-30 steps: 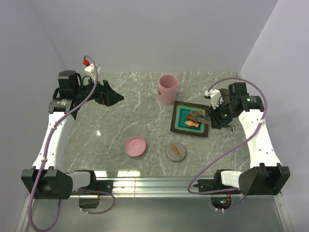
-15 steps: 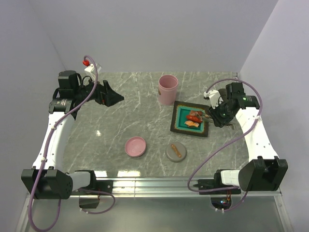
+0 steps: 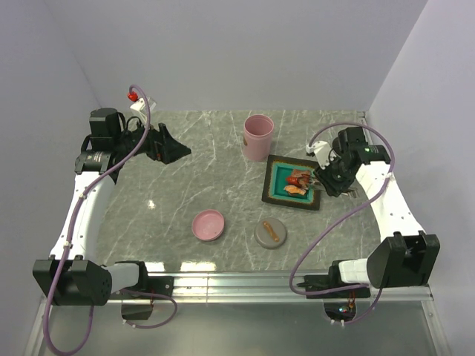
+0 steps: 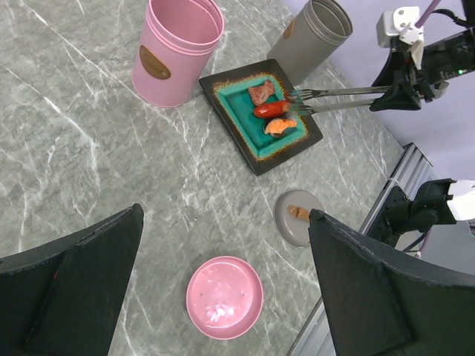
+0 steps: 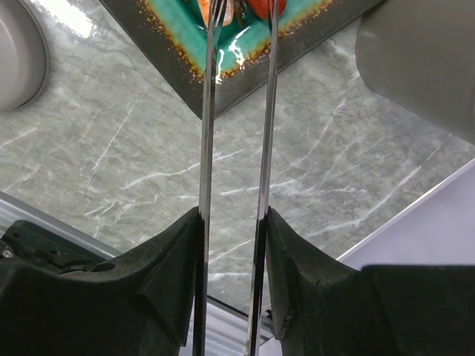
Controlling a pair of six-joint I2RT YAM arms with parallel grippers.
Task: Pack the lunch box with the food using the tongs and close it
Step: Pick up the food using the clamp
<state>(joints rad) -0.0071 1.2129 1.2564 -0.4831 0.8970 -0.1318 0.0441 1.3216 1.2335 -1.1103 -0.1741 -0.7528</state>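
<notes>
On black tray (image 4: 231,122) with teal inside, 3 o'clock side of marble table (image 3: 193,178): three food pieces, red (image 4: 271,110), orange (image 4: 280,126), brownish (image 4: 261,93). Silver tongs (image 4: 349,95): tips at the red piece, arms clamped between the fingers of right gripper (image 5: 234,222). Pink canister (image 3: 257,137): 11 o'clock of tray. Grey lid (image 3: 270,234): 7 o'clock of tray. Left gripper (image 3: 174,148): 10 o'clock of table, jaws wide apart, holding nothing.
</notes>
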